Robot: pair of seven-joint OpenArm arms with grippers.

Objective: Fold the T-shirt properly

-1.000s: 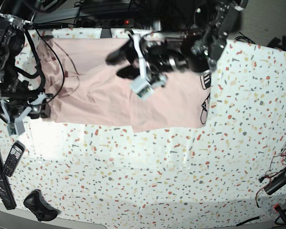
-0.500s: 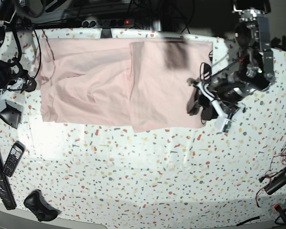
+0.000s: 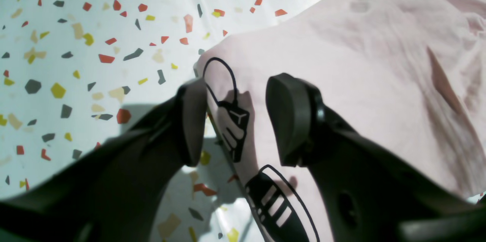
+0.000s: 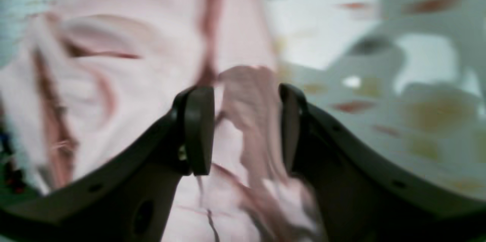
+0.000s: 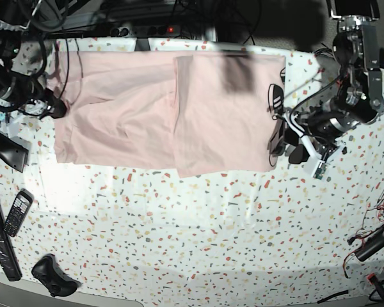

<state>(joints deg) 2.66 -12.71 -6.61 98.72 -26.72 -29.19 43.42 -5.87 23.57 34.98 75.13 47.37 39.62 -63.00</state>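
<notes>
The pale pink T-shirt (image 5: 128, 115) lies flat at the back of the table, with a folded panel (image 5: 224, 121) overlapping its right half. My left gripper (image 5: 287, 146) sits at the shirt's right edge, where black print shows. In the left wrist view this gripper (image 3: 239, 120) is open, its fingers (image 3: 290, 120) straddling the printed edge of the T-shirt (image 3: 360, 67). My right gripper (image 5: 54, 105) is at the shirt's left edge. The right wrist view is blurred; there the gripper (image 4: 245, 128) stands open with a raised fold of the T-shirt (image 4: 250, 120) between its fingers.
The speckled tabletop (image 5: 198, 243) stretches in front of the shirt. A phone (image 5: 17, 213), a long black bar (image 5: 0, 240) and a black controller (image 5: 51, 276) lie at the front left. A power strip (image 5: 147, 29) runs along the back, and cables (image 5: 377, 240) lie at the right edge.
My left arm swung from above the shirt's middle down to its right edge. My right gripper left the lower left corner, pulled away, then came back to the left edge, jaws opening wider.
</notes>
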